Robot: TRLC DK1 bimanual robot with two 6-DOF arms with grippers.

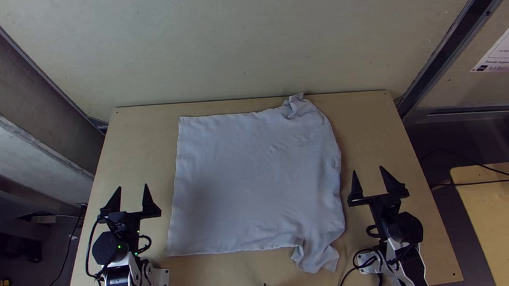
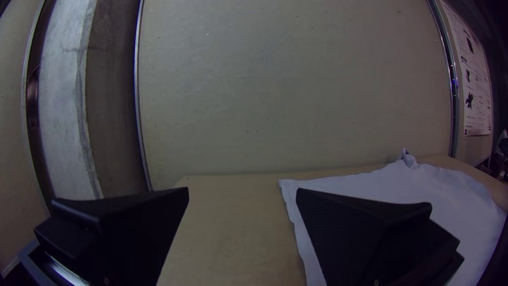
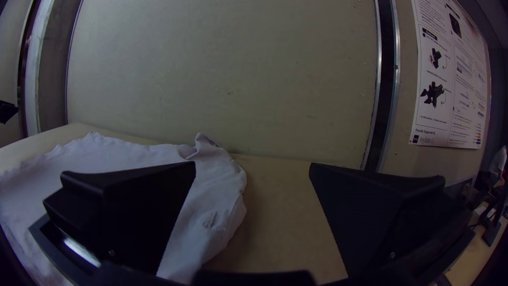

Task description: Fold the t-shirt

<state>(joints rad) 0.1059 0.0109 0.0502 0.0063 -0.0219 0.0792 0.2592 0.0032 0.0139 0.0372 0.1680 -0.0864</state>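
Top view, 1 pale t-shirt (image 1: 251,179) spread mid tabletop (image 1: 385,128), long axis L–R, hem twd L edge, collar end twd R, far sleeve (image 1: 301,107) bunched @ far edge, near sleeve (image 1: 317,256) crumpled twd near edge, 2 grippers, L gripper (image 1: 132,185) nr L edge, R gripper (image 1: 367,168) nr R edge, both wide, empty

top view high, steeply down on table (image 1: 141,151), wrist views low, facing wall (image 2: 296,79) (shared by all)
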